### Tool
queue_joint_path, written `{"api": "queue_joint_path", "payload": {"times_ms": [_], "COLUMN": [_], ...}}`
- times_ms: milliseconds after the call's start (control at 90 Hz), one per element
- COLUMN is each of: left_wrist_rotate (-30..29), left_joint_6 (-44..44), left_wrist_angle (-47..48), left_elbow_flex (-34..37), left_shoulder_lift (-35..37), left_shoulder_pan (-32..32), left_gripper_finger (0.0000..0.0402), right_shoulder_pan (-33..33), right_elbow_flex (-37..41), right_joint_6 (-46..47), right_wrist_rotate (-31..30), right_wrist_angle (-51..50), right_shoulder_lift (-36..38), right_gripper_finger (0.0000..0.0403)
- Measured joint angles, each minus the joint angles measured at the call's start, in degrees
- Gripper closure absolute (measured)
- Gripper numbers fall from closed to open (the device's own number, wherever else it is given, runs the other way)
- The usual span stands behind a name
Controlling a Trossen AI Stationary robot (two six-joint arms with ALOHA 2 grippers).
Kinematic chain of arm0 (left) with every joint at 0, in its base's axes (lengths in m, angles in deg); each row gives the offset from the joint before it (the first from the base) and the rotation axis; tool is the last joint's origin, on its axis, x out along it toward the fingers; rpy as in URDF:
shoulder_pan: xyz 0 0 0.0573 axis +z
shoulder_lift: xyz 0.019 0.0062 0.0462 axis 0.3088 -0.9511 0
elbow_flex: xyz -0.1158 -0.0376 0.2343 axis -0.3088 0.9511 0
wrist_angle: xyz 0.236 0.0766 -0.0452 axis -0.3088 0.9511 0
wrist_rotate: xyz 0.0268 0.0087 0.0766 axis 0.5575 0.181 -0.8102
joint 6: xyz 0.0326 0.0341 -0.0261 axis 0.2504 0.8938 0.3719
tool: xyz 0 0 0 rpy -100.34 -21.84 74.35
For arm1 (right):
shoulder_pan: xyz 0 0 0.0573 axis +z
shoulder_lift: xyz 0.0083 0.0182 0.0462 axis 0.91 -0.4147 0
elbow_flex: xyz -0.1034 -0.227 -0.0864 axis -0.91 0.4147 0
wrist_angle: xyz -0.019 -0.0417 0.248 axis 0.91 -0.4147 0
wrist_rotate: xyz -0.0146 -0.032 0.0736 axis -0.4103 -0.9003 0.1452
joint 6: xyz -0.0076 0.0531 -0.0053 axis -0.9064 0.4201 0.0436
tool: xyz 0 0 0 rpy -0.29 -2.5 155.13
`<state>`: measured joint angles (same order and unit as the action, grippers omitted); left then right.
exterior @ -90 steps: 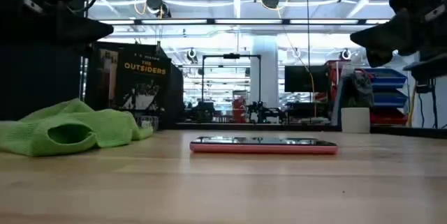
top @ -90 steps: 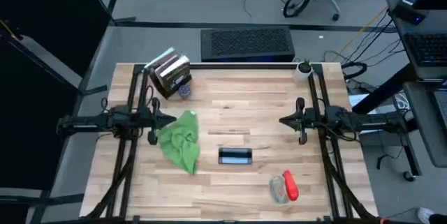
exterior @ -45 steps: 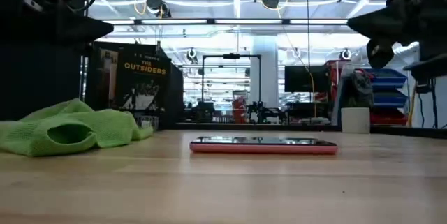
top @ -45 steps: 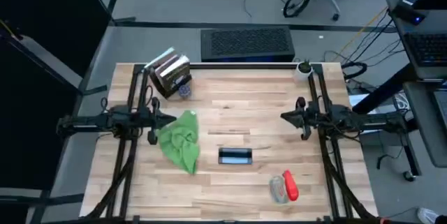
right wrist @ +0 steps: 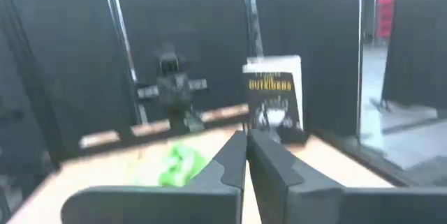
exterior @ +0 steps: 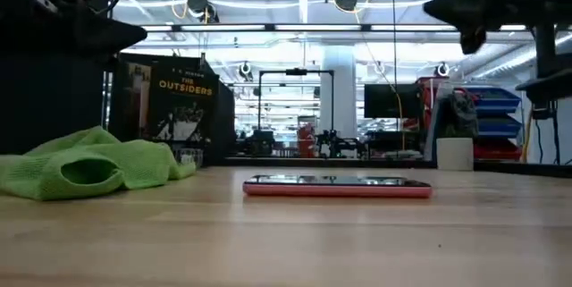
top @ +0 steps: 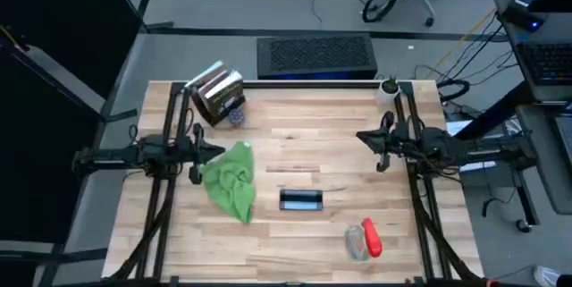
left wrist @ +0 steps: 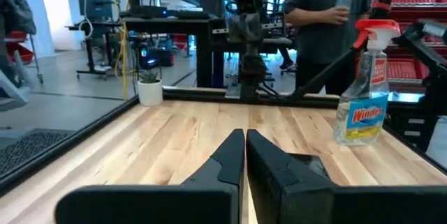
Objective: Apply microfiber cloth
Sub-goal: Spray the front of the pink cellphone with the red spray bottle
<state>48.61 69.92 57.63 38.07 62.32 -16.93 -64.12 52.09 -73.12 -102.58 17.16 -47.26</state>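
Note:
The bright green microfiber cloth (top: pixel 231 181) lies crumpled on the wooden table, left of centre, also in the low view (exterior: pixel 89 166) and the right wrist view (right wrist: pixel 178 165). A small black device with a pink edge (top: pixel 301 199) (exterior: pixel 338 186) lies flat to its right. My left gripper (top: pixel 220 153) (left wrist: pixel 245 140) hangs shut above the cloth's far left part, clear of it. My right gripper (top: pixel 360 138) (right wrist: pixel 246 140) hovers shut high over the table's right half, pointing toward the cloth.
A spray bottle with a red trigger (top: pixel 364 239) (left wrist: pixel 363 98) stands near the front right. Books (top: pixel 219 93) (exterior: pixel 183 99) stand at the far left, a white cup (top: pixel 388 88) at the far right. A person (left wrist: pixel 328 15) stands beyond the table.
My right gripper has gone up and a little toward the table's far edge, staying shut. The left gripper, the cloth and the device have kept still.

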Motion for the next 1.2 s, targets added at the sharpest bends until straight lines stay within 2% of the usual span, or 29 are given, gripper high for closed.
{"api": "queue_joint_path", "payload": {"times_ms": [111, 233, 444, 578, 700, 822, 1000, 1089, 1200], "left_wrist_rotate": [0.0, -2.0, -1.7, -1.4, -1.3, -1.3, -1.3, -1.2, -1.2], "left_joint_6": [0.1, 0.0, 1.3, 3.5, 5.2, 5.0, 5.0, 5.0, 5.0], "left_wrist_angle": [-0.1, -0.2, -0.6, -0.1, -0.3, -0.2, -0.3, -0.3, -0.3], "left_elbow_flex": [-0.3, -3.5, -13.7, -18.7, -21.4, -22.4, -22.6, -22.6, -22.6], "left_shoulder_lift": [-1.4, -6.8, -25.3, -37.6, -44.5, -48.2, -49.2, -49.2, -49.2], "left_shoulder_pan": [0.0, 0.0, -0.9, -2.7, -4.4, -5.8, -6.9, -6.9, -6.9], "left_gripper_finger": [0.0402, 0.0402, 0.0402, 0.0402, 0.0402, 0.0402, 0.0402, 0.0402, 0.0402], "right_shoulder_pan": [-1.3, -3.7, -5.9, -4.5, -0.8, 2.6, 4.4, 5.7, 8.0], "right_elbow_flex": [-10.1, -18.7, -22.6, -22.6, -22.6, -22.6, -23.3, -26.8, -34.3], "right_joint_6": [1.2, 0.3, 0.1, 2.0, 3.2, 4.0, 8.3, 6.8, 3.0], "right_wrist_rotate": [1.1, 6.7, 19.5, 23.1, 24.1, 24.2, 22.2, 22.3, 21.2], "right_wrist_angle": [-12.5, -20.5, -19.5, -19.6, -14.4, -8.1, -2.0, -3.4, -12.1], "right_shoulder_lift": [-10.9, -21.8, -35.6, -42.5, -48.0, -53.8, -60.1, -62.1, -64.9], "right_gripper_finger": [0.0403, 0.0403, 0.0403, 0.0403, 0.0403, 0.0403, 0.0395, 0.0368, 0.0310]}}
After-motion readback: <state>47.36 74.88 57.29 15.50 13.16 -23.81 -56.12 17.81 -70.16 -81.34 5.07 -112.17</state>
